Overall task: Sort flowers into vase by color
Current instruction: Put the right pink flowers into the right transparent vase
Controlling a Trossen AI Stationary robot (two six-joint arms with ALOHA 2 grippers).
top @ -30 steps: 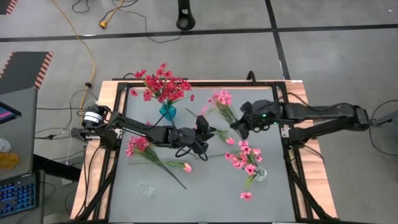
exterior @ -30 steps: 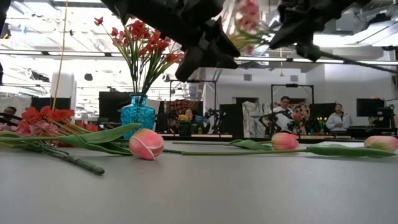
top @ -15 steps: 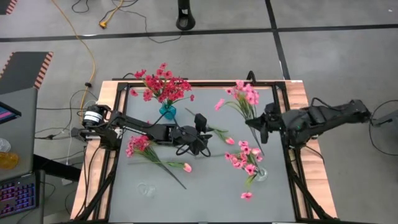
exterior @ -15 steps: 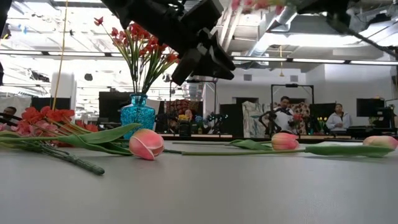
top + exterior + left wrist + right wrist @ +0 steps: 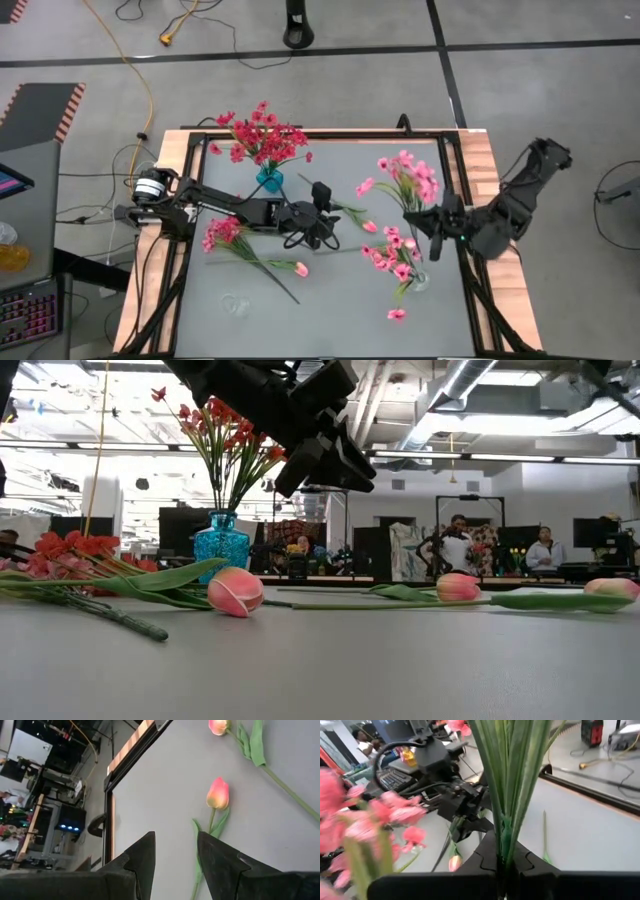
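Observation:
My right gripper [image 5: 432,222] is over the table's right part, shut on a pink flower sprig whose blooms [image 5: 405,178] point toward the far edge. Just nearer stands a clear vase [image 5: 418,281] with pink flowers [image 5: 395,255]. A blue vase [image 5: 268,179] at the far centre holds red flowers [image 5: 260,140]. My left gripper [image 5: 325,215] hangs open above the table's middle, with nothing between its fingers [image 5: 145,857]. A tulip bud [image 5: 218,794] lies on the table beyond it. A red sprig [image 5: 225,235] and a second bud [image 5: 301,268] lie left of centre. My right gripper pinches the pink sprig's bundle of green stems and leaves [image 5: 506,827] between its two fingers [image 5: 485,857], near the middle. The fingers come roughly level from the table's right side. The sprig is lifted clear of the table, its blooms out beyond the fingertips.
Another bud lies near the centre. A clear glass object [image 5: 235,303] sits at the near left. The table's black frame [image 5: 462,170] borders the right side. People and equipment show in the room behind.
My right gripper has carried the pink sprig from the far centre toward the table's right edge and a little nearer, turning as the arm folded back; the sprig has left the low view. My left gripper has rolled slightly in place.

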